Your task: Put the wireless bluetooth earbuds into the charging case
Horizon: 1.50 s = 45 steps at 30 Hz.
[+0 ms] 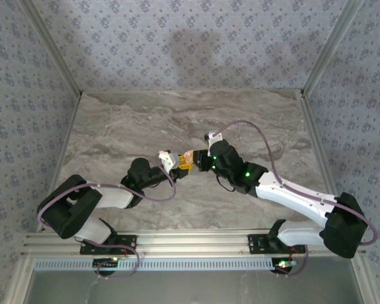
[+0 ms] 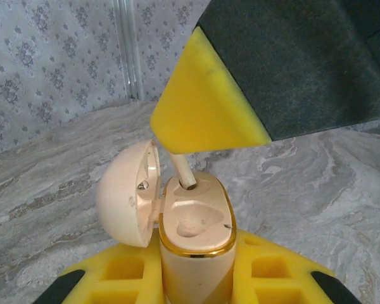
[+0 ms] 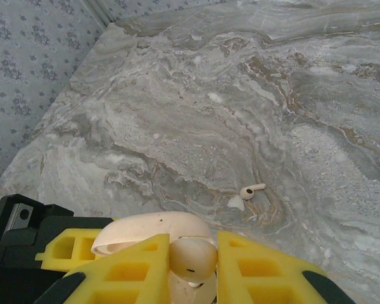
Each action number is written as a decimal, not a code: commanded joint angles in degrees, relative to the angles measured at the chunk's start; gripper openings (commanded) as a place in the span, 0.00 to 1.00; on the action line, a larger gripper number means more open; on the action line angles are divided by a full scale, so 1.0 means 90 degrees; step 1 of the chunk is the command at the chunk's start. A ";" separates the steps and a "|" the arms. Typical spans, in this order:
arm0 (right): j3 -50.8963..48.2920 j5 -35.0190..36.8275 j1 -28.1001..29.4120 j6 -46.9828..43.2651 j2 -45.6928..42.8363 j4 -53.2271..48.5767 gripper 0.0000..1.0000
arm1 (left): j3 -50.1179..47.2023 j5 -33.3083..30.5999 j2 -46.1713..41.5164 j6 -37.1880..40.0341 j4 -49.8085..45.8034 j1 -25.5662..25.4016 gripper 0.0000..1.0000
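Note:
My left gripper (image 2: 196, 282) is shut on the cream, gold-rimmed charging case (image 2: 196, 250), held upright with its lid (image 2: 121, 193) swung open to the left. My right gripper (image 3: 193, 266) is shut on one earbud (image 3: 193, 258), pinched between its yellow pads. In the left wrist view that earbud's stem (image 2: 180, 168) reaches down from the right gripper's yellow finger (image 2: 202, 107) into the case's far socket, while the near socket (image 2: 193, 223) is empty. A second earbud (image 3: 251, 190) lies on the table beyond the case. From above, the left gripper (image 1: 170, 162) and the right gripper (image 1: 188, 159) meet at mid-table.
The marble table (image 1: 190, 120) is bare around the grippers. A small white scrap (image 3: 235, 202) lies beside the loose earbud. Patterned walls (image 1: 190, 44) and metal corner posts (image 2: 126, 50) bound the table at the back and sides.

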 commanded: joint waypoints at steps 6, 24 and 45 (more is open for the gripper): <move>0.0212 0.0066 0.0169 -0.0335 0.0151 -0.0254 0.23 | 0.0155 -0.0083 -0.0318 -0.0071 0.0395 -0.0049 0.18; 0.0686 0.0572 0.0646 -0.0891 0.0351 -0.0888 0.25 | 0.0136 -0.0313 -0.0567 0.0122 0.0115 -0.0042 0.18; 0.1013 0.0843 0.0508 -0.1654 -0.0004 -0.0918 0.24 | 0.0149 -0.0372 -0.0631 0.0062 -0.0094 -0.0040 0.18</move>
